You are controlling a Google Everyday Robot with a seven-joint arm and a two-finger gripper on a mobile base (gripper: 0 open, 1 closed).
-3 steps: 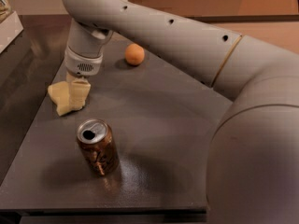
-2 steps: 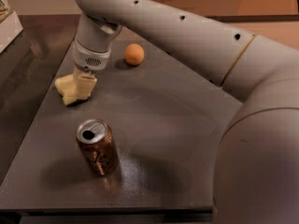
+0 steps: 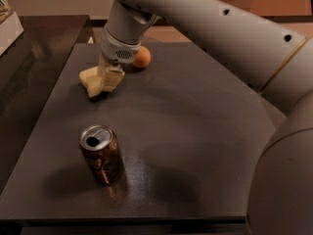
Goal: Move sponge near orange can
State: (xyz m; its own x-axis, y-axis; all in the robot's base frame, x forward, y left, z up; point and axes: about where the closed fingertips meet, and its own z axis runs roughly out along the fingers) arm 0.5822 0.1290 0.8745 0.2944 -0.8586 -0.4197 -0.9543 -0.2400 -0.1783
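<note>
The pale yellow sponge (image 3: 89, 78) is at the far left of the dark grey table (image 3: 195, 131), held in my gripper (image 3: 108, 80), which comes down on it from above and is shut on its right side. The sponge hangs tilted just above the table with a small shadow under it. The orange can (image 3: 101, 154), copper-toned with a silver top, stands upright near the front left, well in front of the sponge and apart from it.
A small round orange fruit (image 3: 142, 58) lies just behind and to the right of the gripper. My large arm (image 3: 234, 38) spans the right and upper part of the view. A darker surface (image 3: 29, 72) lies to the left, with a white object (image 3: 10, 28) on it.
My gripper has moved right and away from the can, toward the orange fruit, carrying the sponge with it. The can and the fruit have not moved.
</note>
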